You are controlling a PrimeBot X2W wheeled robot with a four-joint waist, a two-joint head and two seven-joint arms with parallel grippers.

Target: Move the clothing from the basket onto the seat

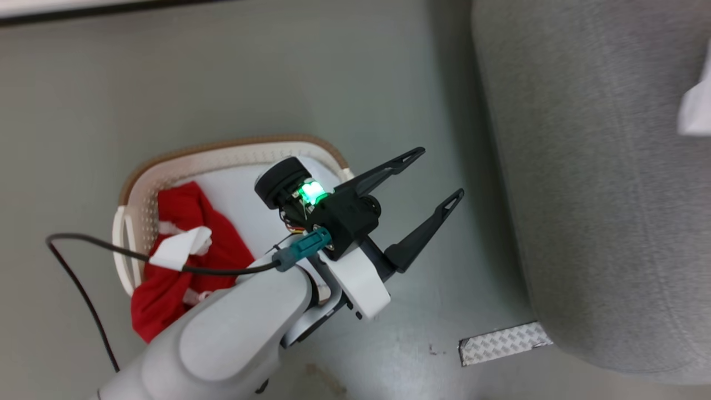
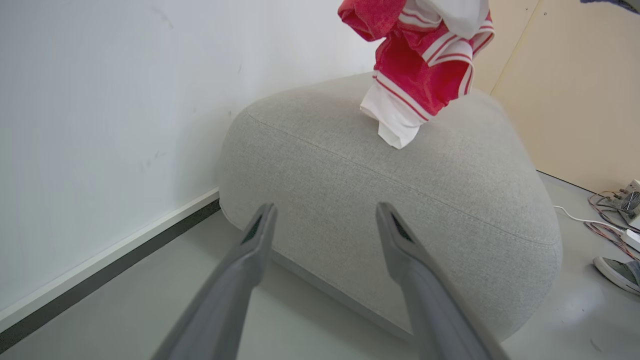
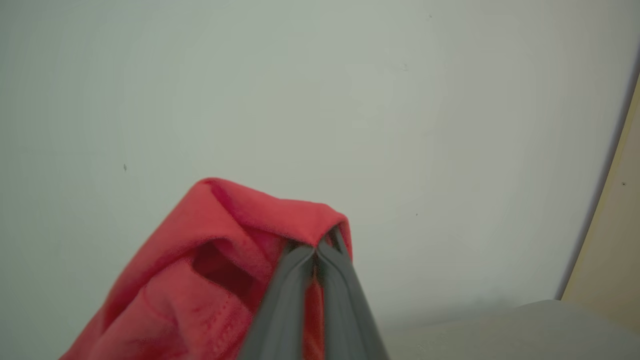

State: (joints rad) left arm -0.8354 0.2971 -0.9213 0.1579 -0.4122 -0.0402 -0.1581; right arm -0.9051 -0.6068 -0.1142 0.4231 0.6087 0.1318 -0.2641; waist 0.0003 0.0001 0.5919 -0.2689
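Note:
The cream basket [image 1: 133, 222] with its brown rim stands on the floor at the lower left of the head view, with red clothing [image 1: 183, 261] lying in it and spilling over its near edge. My left gripper [image 1: 441, 172] hovers open and empty over the floor between basket and grey seat [image 1: 600, 194]. In the left wrist view its fingers [image 2: 326, 207] point at the seat [image 2: 400, 200]. Another piece of red and white clothing [image 2: 425, 60] hangs over the seat, its white end touching the top. My right gripper [image 3: 315, 252] is shut on that red clothing [image 3: 200, 280].
A patterned metal plate [image 1: 502, 343] lies on the floor by the seat's near corner. A white wall with a dark baseboard [image 2: 125, 260] runs behind the seat. Cables [image 2: 607, 227] and a shoe [image 2: 617, 272] lie on the floor beyond the seat, near a beige panel [image 2: 575, 90].

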